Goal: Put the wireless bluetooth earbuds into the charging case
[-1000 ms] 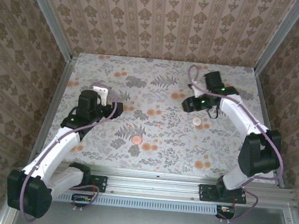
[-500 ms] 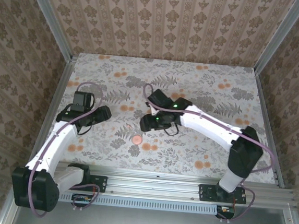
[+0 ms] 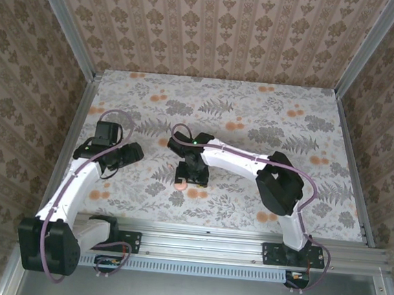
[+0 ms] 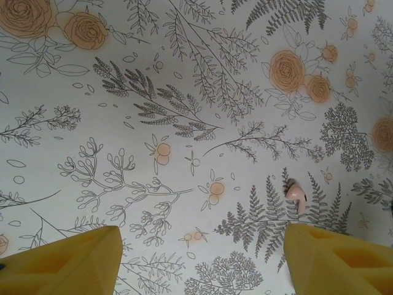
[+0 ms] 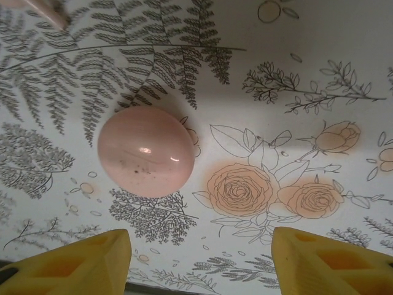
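Front-left of the surface's centre, the case point(image 5: 146, 151) lies flat; right fingers point(image 5: 319, 258) hang spread above it, likely lined up to straddle it. Left fingers point(image 4: 331, 258), spread and empty, wait aside.

From above, the right gripper point(image 3: 187, 176) covers only the case's back edge. Most of the pink case shows, and the jaws are lost under the wrist body. In the right wrist view the yellow fingers point(image 5: 77, 258) are cut off by the bottom edge. A pale pink piece point(image 5: 48, 11) in the top left corner is cut by the top edge, too little to name. In the left wrist view the fingers point(image 4: 64, 261) of the left gripper point(image 4: 202, 233) run off the bottom too. A pinkish bit point(image 4: 296, 196) beside the right one is too small to identify.
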